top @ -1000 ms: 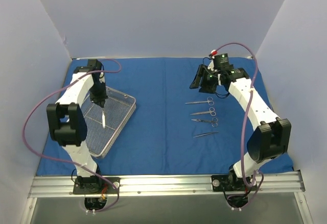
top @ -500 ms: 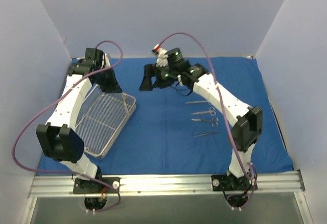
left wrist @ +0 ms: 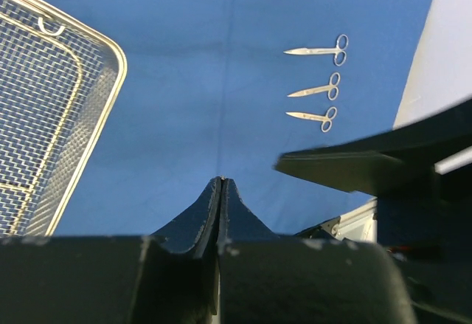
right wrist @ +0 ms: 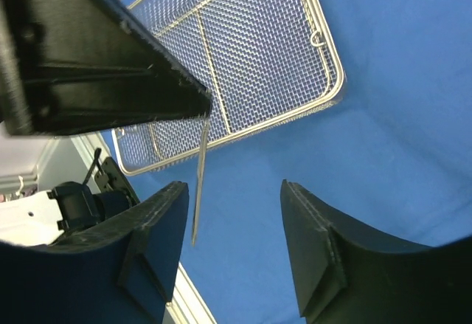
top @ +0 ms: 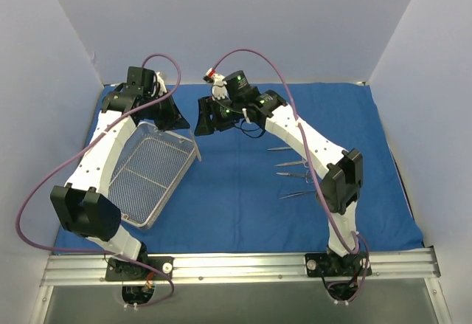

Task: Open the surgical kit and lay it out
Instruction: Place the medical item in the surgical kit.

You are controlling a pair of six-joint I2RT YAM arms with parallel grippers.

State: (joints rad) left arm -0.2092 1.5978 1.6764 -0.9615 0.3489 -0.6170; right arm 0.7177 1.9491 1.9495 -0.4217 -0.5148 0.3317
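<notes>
The royal-blue cloth (top: 243, 213) lies spread over the table. On its left stands the wire-mesh tray (top: 144, 180), with nothing visible inside. My left gripper (top: 179, 119) hangs above the tray's far corner, shut (left wrist: 221, 184) on a thin steel instrument (right wrist: 198, 184) that dangles from it. My right gripper (top: 203, 121) faces it from the right and is open (right wrist: 236, 213). The instrument's lower end shows in the gap close to one right finger (right wrist: 158, 224); I cannot tell if they touch. Three scissors (left wrist: 316, 89) and a forceps (top: 296, 193) lie in a column at centre right.
The right arm's long link (top: 310, 150) reaches over the laid-out instruments. White walls close in the left, back and right sides. A metal rail (top: 236, 265) runs along the near edge.
The left gripper rose out of the tray with the instrument and moved back toward the centre. The right arm swung left from above the laid-out instruments to meet it.
</notes>
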